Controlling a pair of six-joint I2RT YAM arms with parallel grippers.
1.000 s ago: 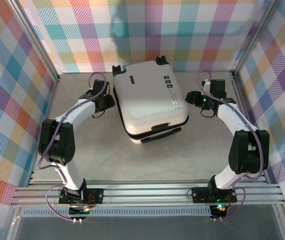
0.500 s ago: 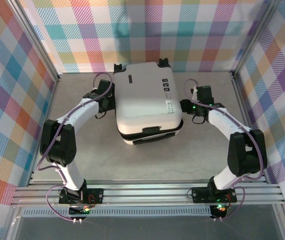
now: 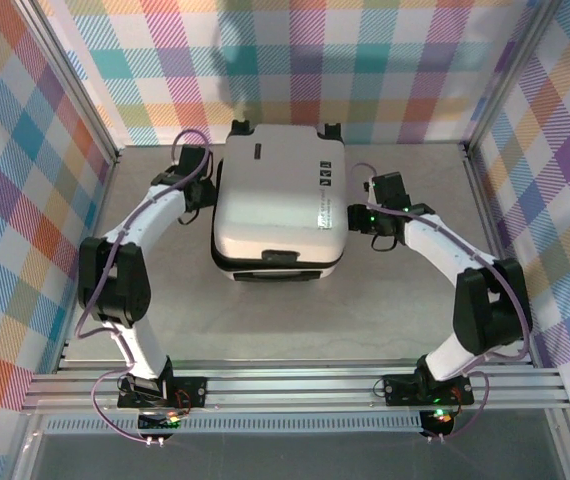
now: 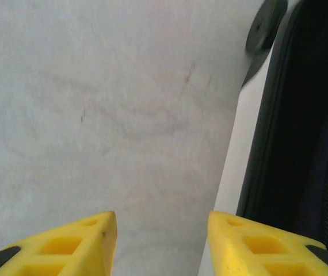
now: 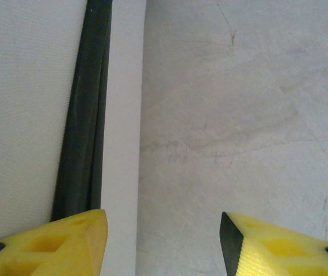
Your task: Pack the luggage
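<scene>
Item: luggage (image 3: 280, 205) — white hard shell, lid not fully shut, lying flat at rear centre of the table (image 3: 165, 290), wheels (image 3: 240, 128) to the back wall, handle (image 3: 277, 258) facing the arms.

Left gripper (image 4: 163, 224): jaws apart, nothing between them, close against the case's left flank.

Right gripper (image 5: 163, 221): jaws apart, empty, beside the right flank near the dark seam (image 5: 86, 115).

Handling, as judged: the case is being squared up, so press both flanks evenly and low on the shell, clear of the seam.

Markings: small dark marks (image 3: 325, 180) and a line of print on the lid — too small to read.
</scene>
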